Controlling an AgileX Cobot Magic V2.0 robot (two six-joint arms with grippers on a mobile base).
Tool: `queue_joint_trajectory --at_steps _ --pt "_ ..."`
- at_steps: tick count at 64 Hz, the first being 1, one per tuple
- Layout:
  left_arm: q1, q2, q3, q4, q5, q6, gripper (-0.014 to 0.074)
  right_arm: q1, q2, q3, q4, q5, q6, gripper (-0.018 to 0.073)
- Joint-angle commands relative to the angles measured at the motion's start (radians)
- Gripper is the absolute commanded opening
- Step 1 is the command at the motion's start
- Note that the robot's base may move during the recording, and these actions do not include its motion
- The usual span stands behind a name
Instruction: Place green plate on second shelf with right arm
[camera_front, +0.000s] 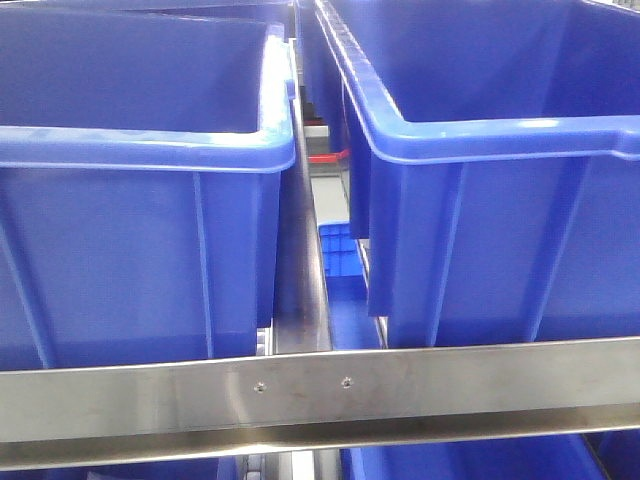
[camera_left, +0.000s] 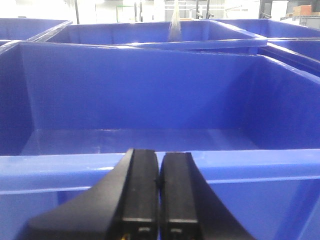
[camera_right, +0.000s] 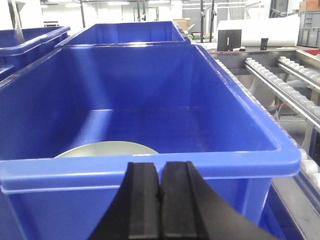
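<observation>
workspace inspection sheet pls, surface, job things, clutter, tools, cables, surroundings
surface: steel shelf rail carrying two blue bins, side by side
job's things: green plate lies in the bin ahead of the right tool, partly hidden by the near rim
clutter: nothing seen; the bin ahead of the left tool looks empty
grippers: left tool shut, empty; right tool shut, empty
cables: nothing seen
surroundings: roller conveyor on the right, more blue bins behind

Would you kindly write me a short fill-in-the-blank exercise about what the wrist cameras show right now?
1. The pale green round plate lies inside a ____ plastic bin.
2. The right gripper's jaws are ____.
3. The left gripper faces a bin whose visible interior holds ____.
4. Right of the plate's bin runs a roller ____.

Missing words: blue; shut; nothing; conveyor
</observation>
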Motion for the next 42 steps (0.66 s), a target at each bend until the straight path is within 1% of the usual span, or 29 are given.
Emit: queue_joint_trajectory --at_steps 1,42 --pt "-0.002 -0.017 0.04 -0.006 -0.083 -0.002 0.013 0.001 -0.012 -0.017 0.005 -0.094 -0.004 0.0058" --pt "-0.002 -0.017 0.04 -0.006 -0.083 -0.002 0.013 0.001 -0.012 -0.017 0.005 -0.094 -0.005 0.0058"
